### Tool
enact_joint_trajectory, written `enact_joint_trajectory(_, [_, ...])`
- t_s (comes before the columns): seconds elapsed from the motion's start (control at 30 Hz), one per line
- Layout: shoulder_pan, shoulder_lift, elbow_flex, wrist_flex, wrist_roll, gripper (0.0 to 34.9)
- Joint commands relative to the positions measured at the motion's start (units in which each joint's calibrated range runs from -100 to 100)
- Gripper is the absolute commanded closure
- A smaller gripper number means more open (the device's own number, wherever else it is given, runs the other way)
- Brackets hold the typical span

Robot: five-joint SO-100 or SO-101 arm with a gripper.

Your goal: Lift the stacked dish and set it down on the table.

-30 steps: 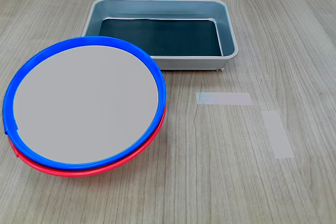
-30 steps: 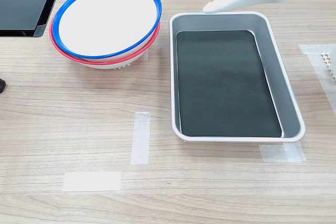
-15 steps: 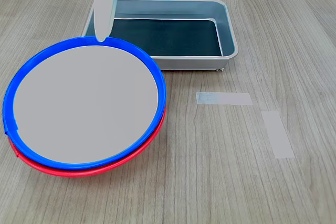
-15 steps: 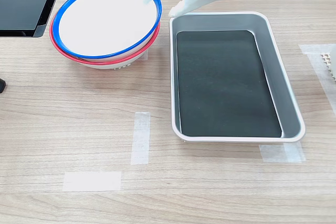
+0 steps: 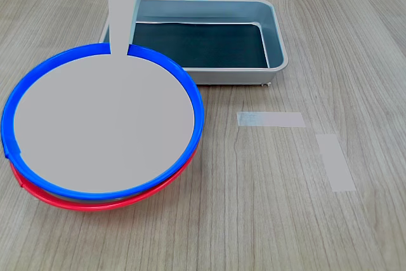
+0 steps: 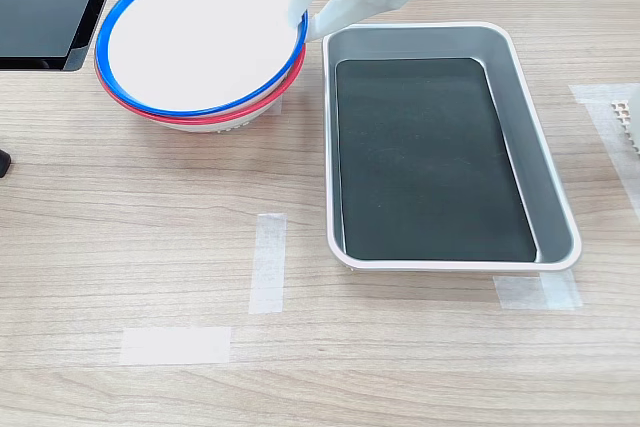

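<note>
1. First exterior view puts the blue-rimmed dish (image 5: 101, 122) at the left of the tabletop (image 5: 266, 207), stacked on a red-rimmed dish (image 5: 82, 202) of the same size.
2. Only a sliver of red rim shows under the blue one along the near edge, with a thin gap between the 2 rims there.
3. The blue-rimmed dish has a flat pale grey inside.
4. The hand (image 5: 119, 46) comes down from the far side in the first exterior view, and 1 white finger (image 5: 118, 23) crosses the far part of the blue rim, its tip on the inside.
5. Second exterior view shows the hand (image 6: 305, 25) at the right edge of the blue-rimmed dish (image 6: 200, 32), with 1 finger (image 6: 297, 9) inside the rim and the other outside it, so the 2 fingers straddle the rim at a narrow gap.
6. I cannot tell from either view whether the fingers are pressing on the rim.
7. A grey metal tray (image 5: 279, 42) with a dark bottom lies just beyond the dishes in the first exterior view, and just to the right of them in the second exterior view.
8. 2 pale tape strips lie on the tabletop right of the dishes in the first exterior view: 1 (image 5: 271, 119) nearer the tray and 1 (image 5: 335, 162) nearer the camera.
9. A black flat object (image 6: 45, 2) sits at the far left corner in the second exterior view.
</note>
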Motion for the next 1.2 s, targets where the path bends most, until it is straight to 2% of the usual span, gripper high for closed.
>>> enact_joint_trajectory(0.0, [-0.3,-1.6,-3.3,-0.1,0.0,34.7])
enact_joint_trajectory(0.2, [0.1,-5.5,-5.2,2.6,-0.7,34.7])
enact_joint_trajectory(0.33, [-2.0,-7.8,-8.2,6.4,-1.9,34.8])
enact_joint_trajectory(0.67, [-16.2,-6.4,-19.9,18.6,-5.1,34.8])
enact_joint_trajectory(0.8, [-20.9,-3.2,-20.3,18.7,-6.0,34.8])
enact_joint_trajectory(1.17, [-27.1,6.2,-19.8,13.4,-6.4,34.8])
